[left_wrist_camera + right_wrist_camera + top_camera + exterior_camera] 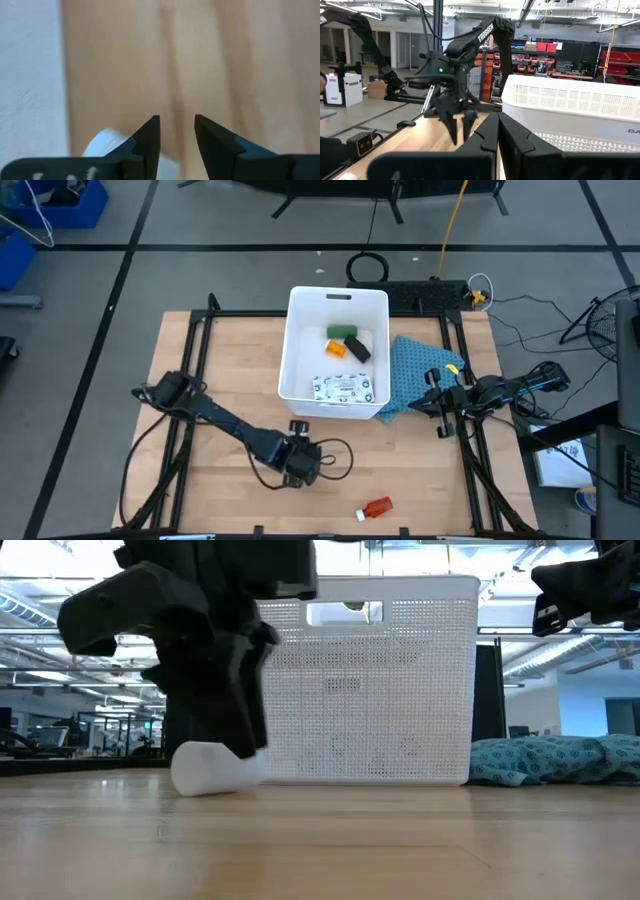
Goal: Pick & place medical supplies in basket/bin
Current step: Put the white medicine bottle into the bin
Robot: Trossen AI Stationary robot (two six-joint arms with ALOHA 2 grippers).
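Observation:
The white tub [338,308] stands at the table's middle, far side. In it lie the green block [342,332], the orange-and-white vial [337,348], the black block [358,351] and the flat white packet [348,388]. The red white-capped bottle [377,507] lies on its side near the table's near edge. My left gripper [300,467] [175,122] is open, low over the wood in front of the tub, pointing down. A small white cylinder [205,768] [102,142] lies on its side just beside it. My right gripper [440,405] [497,131] is shut and raised by the blue cloth. My left gripper stands with the outer side of one finger [145,137] right next to the white cylinder's end [105,140], coming from above and pointing down. The cylinder lies on the table outside the fingers. I cannot tell whether the finger touches it.
The blue patterned cloth [418,372] [560,760] lies bunched against the tub's right side. Black frame rails [195,360] run along the table's left and right sides. Bare wood stretches between the tub's front and the near edge.

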